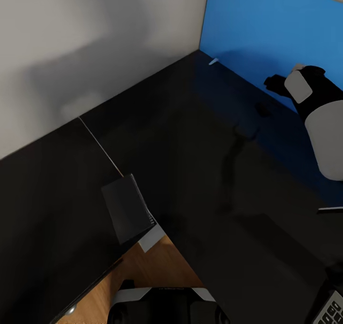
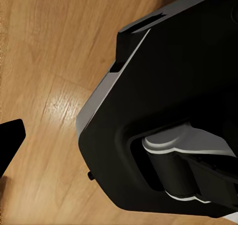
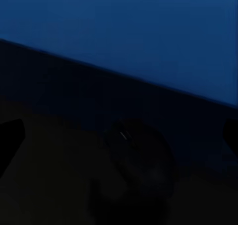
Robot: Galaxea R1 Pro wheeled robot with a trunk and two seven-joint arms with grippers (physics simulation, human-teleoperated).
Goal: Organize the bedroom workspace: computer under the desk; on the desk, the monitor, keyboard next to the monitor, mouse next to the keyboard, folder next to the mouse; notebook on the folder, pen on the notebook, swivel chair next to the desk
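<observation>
1. Head view: right claw (image 1: 275, 83) hovers over the black worktop (image 1: 200, 171) by the blue wall; the mouse (image 1: 261, 108) lies just below it, keyboard (image 1: 332, 309) at the corner.
2. Left wrist view: wood floor (image 2: 44, 86); left claw's state I cannot tell.
3. Right wrist view: dim, probably the mouse (image 3: 136, 158) between wide fingers. Mouse step; next, descend and close.

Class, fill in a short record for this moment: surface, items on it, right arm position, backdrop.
surface: glossy black desk
items: small dark mouse near the blue panel; keyboard corner at the lower right edge; notebook overhanging the inner desk edge
right arm: right gripper raised over the desk near the mouse; open or shut unclear
backdrop: white wall, blue panel, wood floor
</observation>
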